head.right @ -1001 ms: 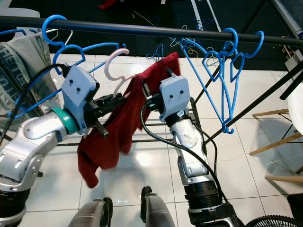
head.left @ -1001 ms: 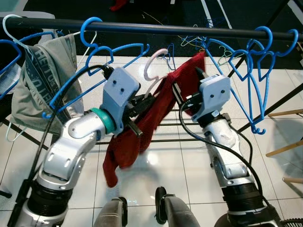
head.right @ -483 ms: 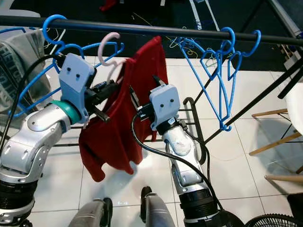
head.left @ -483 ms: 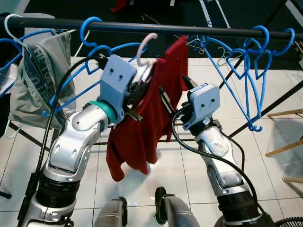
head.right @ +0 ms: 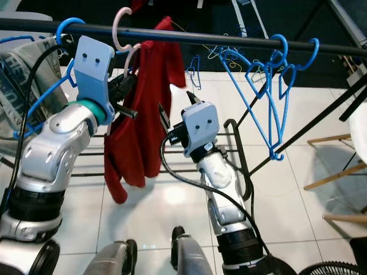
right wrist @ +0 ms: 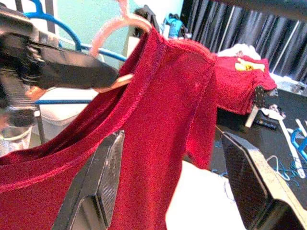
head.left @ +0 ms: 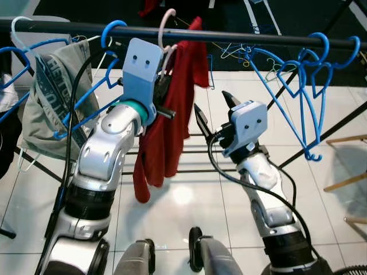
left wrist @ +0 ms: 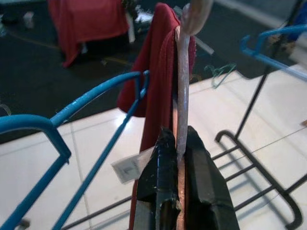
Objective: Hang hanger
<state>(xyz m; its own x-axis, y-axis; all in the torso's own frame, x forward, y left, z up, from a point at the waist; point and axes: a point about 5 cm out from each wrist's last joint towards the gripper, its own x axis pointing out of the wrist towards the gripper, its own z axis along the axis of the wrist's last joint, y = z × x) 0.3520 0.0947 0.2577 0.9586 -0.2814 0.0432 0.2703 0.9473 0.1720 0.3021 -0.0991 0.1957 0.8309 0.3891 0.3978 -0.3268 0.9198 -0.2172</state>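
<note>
I have the left gripper [left wrist: 178, 158] raised to the black rail [head.left: 258, 39], its two fingers pinched on the one pink hanger [head.left: 166, 34], whose hook sits right at the rail; I cannot tell whether it rests over it. One red shirt [head.left: 169, 132] hangs from that hanger. My right gripper [head.left: 211, 112] is lower, just beside the shirt, fingers spread apart and holding nothing. On the rail I count one grey garment [head.left: 49, 97] at my left and two blue hangers [head.left: 298, 86] bunched at my right.
</note>
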